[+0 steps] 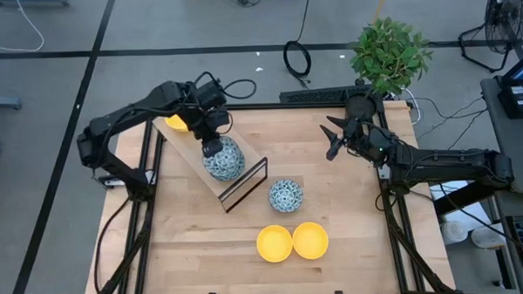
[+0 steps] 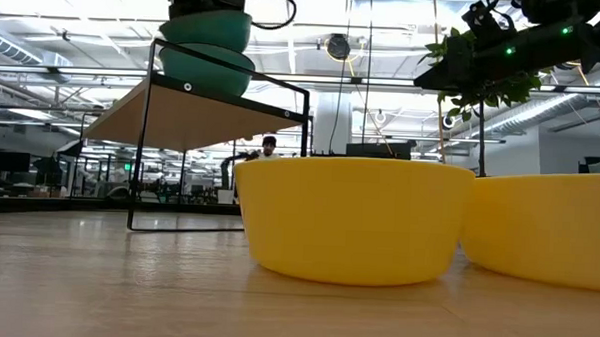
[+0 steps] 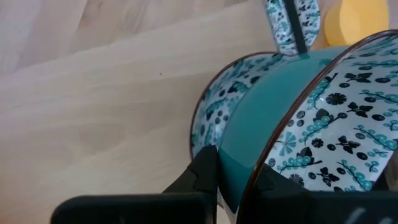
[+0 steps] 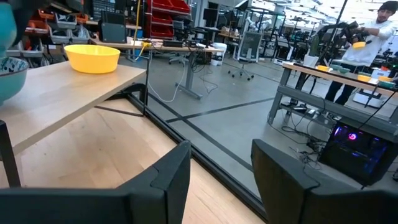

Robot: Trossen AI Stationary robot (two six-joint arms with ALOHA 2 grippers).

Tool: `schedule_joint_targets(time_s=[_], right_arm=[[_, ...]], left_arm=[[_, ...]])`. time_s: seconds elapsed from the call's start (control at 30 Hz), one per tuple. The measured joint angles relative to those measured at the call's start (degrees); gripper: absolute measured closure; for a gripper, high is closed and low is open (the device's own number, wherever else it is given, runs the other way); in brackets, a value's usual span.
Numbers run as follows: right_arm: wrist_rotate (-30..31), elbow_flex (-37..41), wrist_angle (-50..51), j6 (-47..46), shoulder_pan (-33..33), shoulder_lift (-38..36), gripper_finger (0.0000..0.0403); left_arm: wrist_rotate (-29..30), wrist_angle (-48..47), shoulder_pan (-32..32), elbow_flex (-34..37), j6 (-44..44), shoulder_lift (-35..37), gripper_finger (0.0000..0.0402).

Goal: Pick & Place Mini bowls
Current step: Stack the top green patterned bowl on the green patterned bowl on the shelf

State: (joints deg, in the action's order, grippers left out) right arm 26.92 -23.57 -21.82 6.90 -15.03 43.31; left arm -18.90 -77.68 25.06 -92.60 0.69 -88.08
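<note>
My left gripper [image 1: 212,142] is shut on the upper of two patterned mini bowls [image 1: 223,159], white and blue inside and teal outside, on a raised wooden shelf [image 1: 190,156]. In the low view the upper bowl [image 2: 207,29] sits right over the lower one [image 2: 209,71]; I cannot tell whether they touch. A yellow bowl [image 1: 175,122] stands on the shelf's far end. A third patterned bowl [image 1: 286,195] and two yellow bowls [image 1: 274,242] [image 1: 310,239] rest on the table. My right gripper [image 1: 334,137] is open and empty, above the table's far right. My left gripper holds the upper patterned bowl by its rim [image 3: 244,186]. One finger [image 3: 204,175] is on the teal outer wall and the other finger [image 3: 268,182] is inside on the patterned face. The fingers come from above, pointing down. The bowl stays upright over the lower bowl [image 3: 214,106].
The shelf is a wooden board on a black wire frame [image 1: 245,184] at the table's far left. A potted green plant [image 1: 389,53] stands at the far right corner, behind my right arm. Bare tabletop [image 1: 204,245] lies at the near left.
</note>
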Motion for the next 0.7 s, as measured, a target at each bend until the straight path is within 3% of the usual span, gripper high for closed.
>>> schedule_joint_targets(time_s=[0.5,0.7], right_arm=[[0.0,0.0,0.3,0.0,0.0,0.0,0.0248],[0.0,0.0,0.7,0.0,0.0,0.0,0.0248]], left_arm=[[1.6,-0.1,-0.1,0.0,-1.5,0.1,0.0380],[4.3,3.3,1.1,0.0,-4.9,5.6,0.0381]])
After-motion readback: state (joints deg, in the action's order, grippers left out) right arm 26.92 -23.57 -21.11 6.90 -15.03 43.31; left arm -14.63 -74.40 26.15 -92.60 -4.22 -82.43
